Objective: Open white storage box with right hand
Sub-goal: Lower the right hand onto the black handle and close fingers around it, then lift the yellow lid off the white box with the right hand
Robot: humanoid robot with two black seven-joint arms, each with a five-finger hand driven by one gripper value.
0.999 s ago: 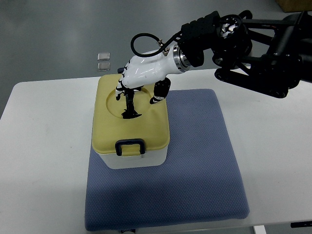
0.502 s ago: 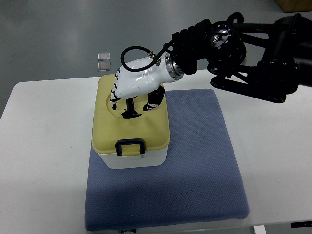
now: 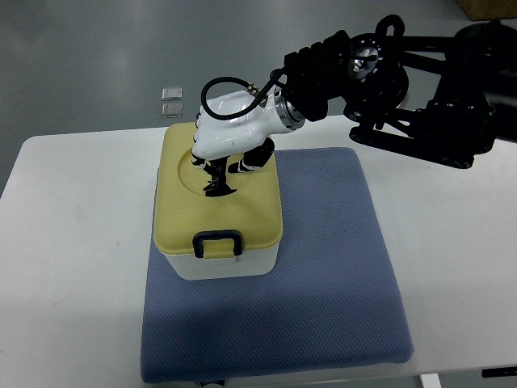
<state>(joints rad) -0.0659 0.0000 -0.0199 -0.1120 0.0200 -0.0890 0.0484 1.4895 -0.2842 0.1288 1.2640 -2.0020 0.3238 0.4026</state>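
Note:
The white storage box stands on the back left corner of a blue mat. Its yellow lid is down, with a black latch at the front edge. A round recess in the lid holds a black handle. My right hand, white with dark fingertips, reaches in from the upper right and hangs over this recess. Its fingers are curled down around the handle's upper part, with the thumb on the right side. The left arm does not show.
The mat lies on a white table. Two small clear packets lie on the grey floor beyond the table's far edge. The black right arm spans the upper right of the picture.
My right hand has shifted left over the recess and its fingers and thumb have drawn together on the handle. The lid stays down and the box has not moved.

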